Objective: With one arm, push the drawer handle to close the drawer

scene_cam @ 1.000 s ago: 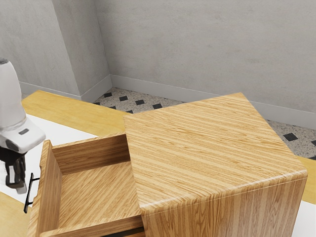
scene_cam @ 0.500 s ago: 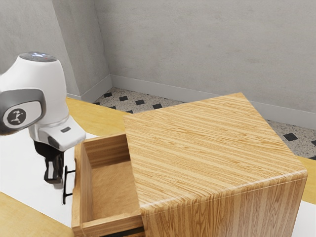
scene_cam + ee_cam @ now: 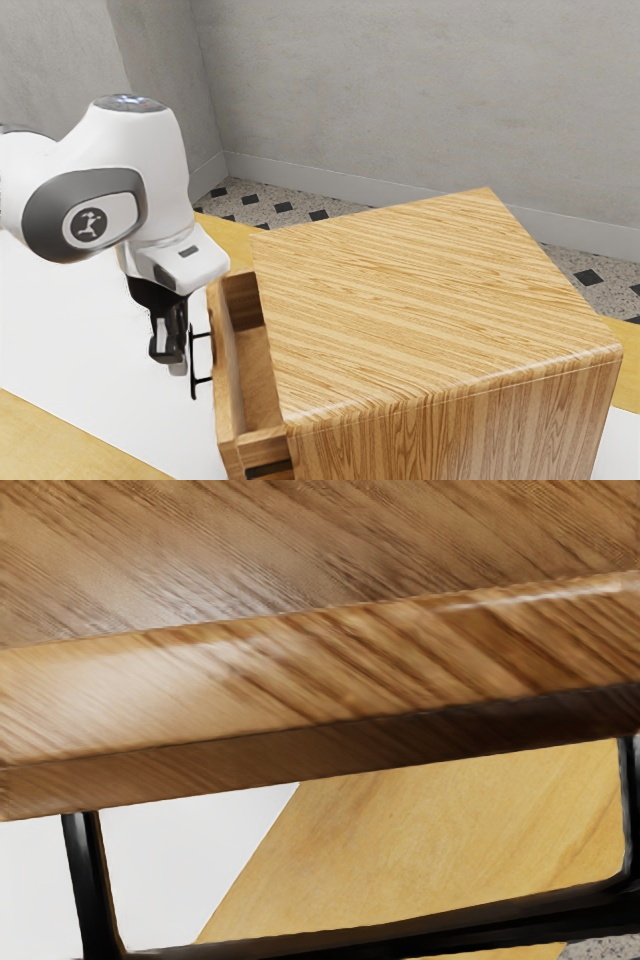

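Jaws just outside the black handle (image 3: 192, 352), drawer (image 3: 226, 400) partly out.
We have our gripper (image 3: 170, 362) pointing down beside the handle's bar, on the side away from the cabinet (image 3: 430, 300); whether its jaws are parted or clenched, or touch the bar, we cannot tell. The handle joins the drawer front by 2 posts.

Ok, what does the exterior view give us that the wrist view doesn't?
Exterior view: arm, gripper beside the handle, room walls, cabinet side.

Wrist view: a close look through the gap between handle and drawer front, where the edge between white patch and bare table runs at a slant.

Both: parts of drawer, handle, white patch, table, plus some speckled floor.
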Motion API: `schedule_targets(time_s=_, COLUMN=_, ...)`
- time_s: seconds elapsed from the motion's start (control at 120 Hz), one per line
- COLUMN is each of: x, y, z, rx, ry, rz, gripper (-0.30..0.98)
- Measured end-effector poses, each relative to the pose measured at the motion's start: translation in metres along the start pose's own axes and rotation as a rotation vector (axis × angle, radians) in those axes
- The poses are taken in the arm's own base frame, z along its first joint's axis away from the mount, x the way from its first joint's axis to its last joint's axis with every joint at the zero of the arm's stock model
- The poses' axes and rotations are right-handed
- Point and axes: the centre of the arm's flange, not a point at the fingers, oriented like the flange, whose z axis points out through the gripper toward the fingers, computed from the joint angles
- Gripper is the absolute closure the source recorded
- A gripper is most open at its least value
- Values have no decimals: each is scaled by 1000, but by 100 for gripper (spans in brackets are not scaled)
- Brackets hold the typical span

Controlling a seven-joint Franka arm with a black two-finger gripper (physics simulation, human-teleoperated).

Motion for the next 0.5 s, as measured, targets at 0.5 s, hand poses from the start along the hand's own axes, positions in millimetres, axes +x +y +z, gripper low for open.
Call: schedule_targets(time_s=0.5, x=56, y=3, z=-12, rx=-14, ry=32, rz=57, gripper=78)
